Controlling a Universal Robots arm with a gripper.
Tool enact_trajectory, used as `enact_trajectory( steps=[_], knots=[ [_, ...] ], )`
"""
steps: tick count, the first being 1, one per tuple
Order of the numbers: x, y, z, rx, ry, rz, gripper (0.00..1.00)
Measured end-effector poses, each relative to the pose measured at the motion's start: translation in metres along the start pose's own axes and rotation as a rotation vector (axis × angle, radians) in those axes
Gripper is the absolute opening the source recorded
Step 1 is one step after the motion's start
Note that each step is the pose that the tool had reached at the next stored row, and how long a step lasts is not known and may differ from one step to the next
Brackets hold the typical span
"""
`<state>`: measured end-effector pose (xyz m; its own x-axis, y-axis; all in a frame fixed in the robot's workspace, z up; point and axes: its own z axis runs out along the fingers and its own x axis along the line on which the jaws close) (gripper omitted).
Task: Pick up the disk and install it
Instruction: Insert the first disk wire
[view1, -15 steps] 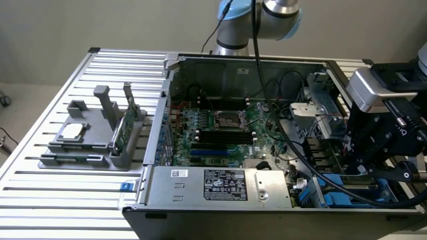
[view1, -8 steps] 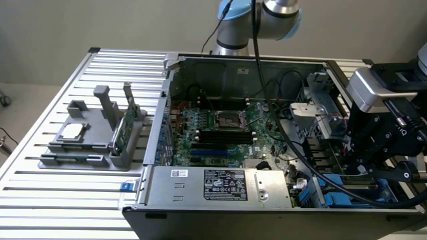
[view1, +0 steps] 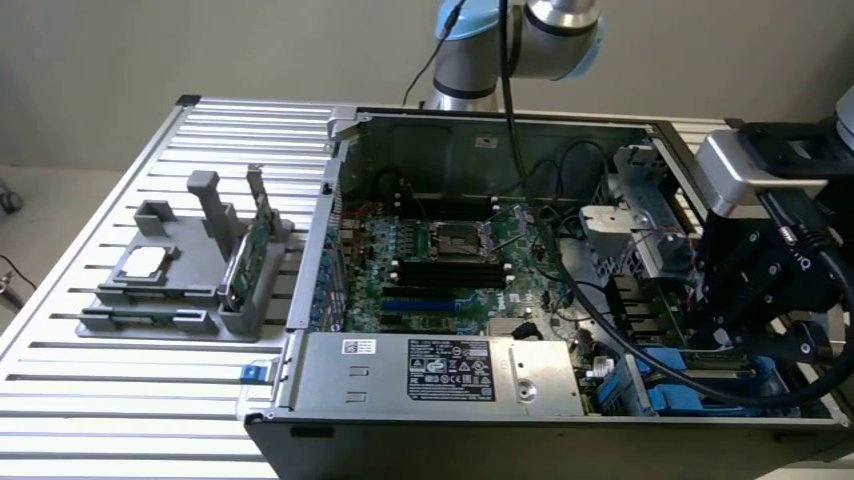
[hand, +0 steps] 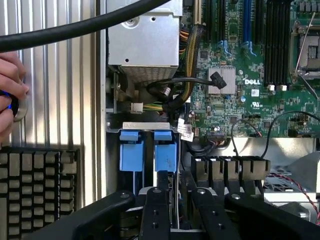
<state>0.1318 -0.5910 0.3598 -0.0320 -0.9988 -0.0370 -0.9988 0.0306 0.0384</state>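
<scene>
My black gripper (view1: 763, 335) hangs over the drive bay at the front corner of the open computer case (view1: 400, 385), on the exterior view's right. In the wrist view its two fingers (hand: 156, 212) stand close together around a thin part seen edge-on, which ends in a blue carrier tab (hand: 165, 152). I take this for the disk, held upright in the bay. Beside it sits a second blue carrier tab (hand: 131, 150). The gripper (hand: 176, 212) looks shut on the disk.
On the exterior view's left, a grey fixture (view1: 160, 320) holds a small square chip (view1: 144, 262) and an upright green card (view1: 247, 250). Thick black cables (view1: 627, 340) cross the motherboard (hand: 250, 75). A person's hand (hand: 11, 95) rests on the slatted table beside a black grid (hand: 35, 190).
</scene>
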Motion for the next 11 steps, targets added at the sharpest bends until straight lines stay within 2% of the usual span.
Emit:
enact_trajectory(
  steps=[11],
  knots=[
    [0.0000, 0.0000, 0.0000, 0.0066, -0.0068, 0.179, 0.25]
  ],
)
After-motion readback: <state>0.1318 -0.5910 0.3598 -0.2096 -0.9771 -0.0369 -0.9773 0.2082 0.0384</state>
